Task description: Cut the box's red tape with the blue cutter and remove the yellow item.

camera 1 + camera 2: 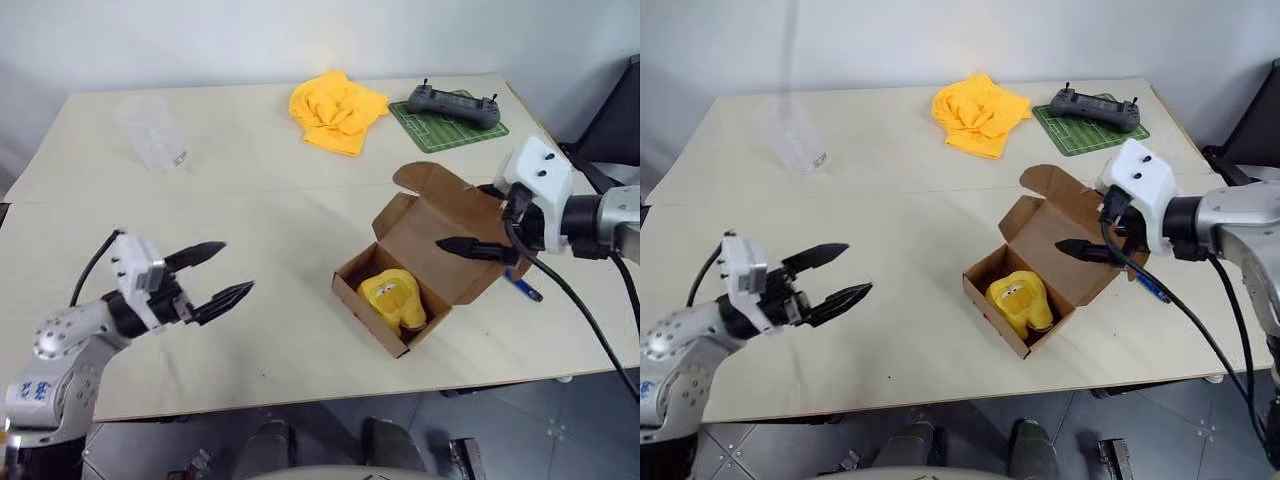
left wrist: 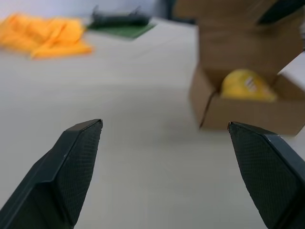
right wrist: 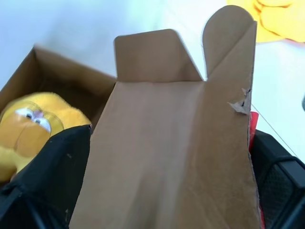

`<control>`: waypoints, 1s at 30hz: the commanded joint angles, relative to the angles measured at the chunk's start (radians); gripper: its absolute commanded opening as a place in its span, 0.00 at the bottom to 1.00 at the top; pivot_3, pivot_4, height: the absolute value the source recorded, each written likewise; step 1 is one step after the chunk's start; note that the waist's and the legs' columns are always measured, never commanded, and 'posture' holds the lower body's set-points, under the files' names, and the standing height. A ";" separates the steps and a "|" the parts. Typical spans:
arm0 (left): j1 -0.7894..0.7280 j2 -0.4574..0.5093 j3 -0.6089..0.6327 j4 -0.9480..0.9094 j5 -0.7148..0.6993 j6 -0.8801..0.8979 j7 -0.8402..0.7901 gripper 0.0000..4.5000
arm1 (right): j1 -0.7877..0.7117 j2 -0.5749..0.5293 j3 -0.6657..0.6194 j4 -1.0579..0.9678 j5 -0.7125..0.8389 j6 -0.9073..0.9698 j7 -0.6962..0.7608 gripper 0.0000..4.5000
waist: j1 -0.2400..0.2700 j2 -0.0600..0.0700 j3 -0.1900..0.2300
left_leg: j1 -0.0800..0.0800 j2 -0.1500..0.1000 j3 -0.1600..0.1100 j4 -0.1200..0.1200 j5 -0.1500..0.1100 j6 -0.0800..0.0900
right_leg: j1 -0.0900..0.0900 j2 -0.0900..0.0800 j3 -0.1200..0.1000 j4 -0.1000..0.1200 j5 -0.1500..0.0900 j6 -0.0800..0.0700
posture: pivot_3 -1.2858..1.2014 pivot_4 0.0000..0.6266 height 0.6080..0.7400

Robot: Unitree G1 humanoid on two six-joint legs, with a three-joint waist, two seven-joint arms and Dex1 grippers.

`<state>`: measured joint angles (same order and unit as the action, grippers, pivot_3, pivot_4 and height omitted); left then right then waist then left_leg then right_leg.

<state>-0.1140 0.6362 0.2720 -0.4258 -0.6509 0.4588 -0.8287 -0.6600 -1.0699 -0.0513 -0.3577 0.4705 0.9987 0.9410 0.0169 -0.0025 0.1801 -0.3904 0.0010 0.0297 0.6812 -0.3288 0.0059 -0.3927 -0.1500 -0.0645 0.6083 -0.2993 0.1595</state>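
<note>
Box (image 1: 420, 265) sits open at four o'clock on the table (image 1: 260, 230), lid folded back; yellow item (image 1: 393, 298) lies inside; blue cutter (image 1: 523, 288) rests just beyond at three o'clock; right gripper (image 1: 470, 247) straddles the lid, fingers apart; left gripper (image 1: 215, 272), at eight o'clock, spread wide and empty.

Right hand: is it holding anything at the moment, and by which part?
The right hand straddles the box's open lid flap, fingers wide on either side; they do not pinch it. The left hand holds nothing.
</note>
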 commanded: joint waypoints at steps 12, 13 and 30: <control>-0.454 -0.292 -0.520 0.139 0.130 0.152 0.100 0.99 | 0.023 0.053 0.012 -0.046 0.004 0.116 -0.144 1.00 | 0.007 -0.001 0.001 | -0.001 -0.002 0.008 0.001 0.000 0.001 | 0.000 0.001 0.000 0.000 0.001 0.002 | 0.52 0.24 1.00; -0.468 -0.307 -0.548 0.153 0.145 0.161 0.097 0.99 | 0.023 0.056 0.010 -0.051 0.005 0.121 -0.150 1.00 | 0.007 -0.001 0.001 | -0.001 -0.002 0.008 0.001 0.000 0.001 | 0.000 0.001 0.000 0.000 0.001 0.002 | 0.52 0.24 1.00; -0.488 -0.368 -0.725 0.338 0.403 0.170 0.119 0.99 | 0.095 -0.007 -0.131 -0.021 0.037 0.116 -0.144 1.00 | 0.010 -0.001 0.001 | -0.001 -0.002 0.008 0.002 0.000 0.001 | 0.001 0.001 0.000 -0.001 0.001 0.002 | 0.52 0.24 1.00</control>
<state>-0.6128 0.2710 -0.4427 -0.1079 -0.2600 0.6048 -0.7023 -0.5635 -1.0457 -0.1264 -0.4016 0.5113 1.1468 0.7832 0.0271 -0.0034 0.1806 -0.3910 -0.0011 0.0378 0.6831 -0.3283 0.0071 -0.3914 -0.1493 -0.0646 0.6068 -0.2981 0.1617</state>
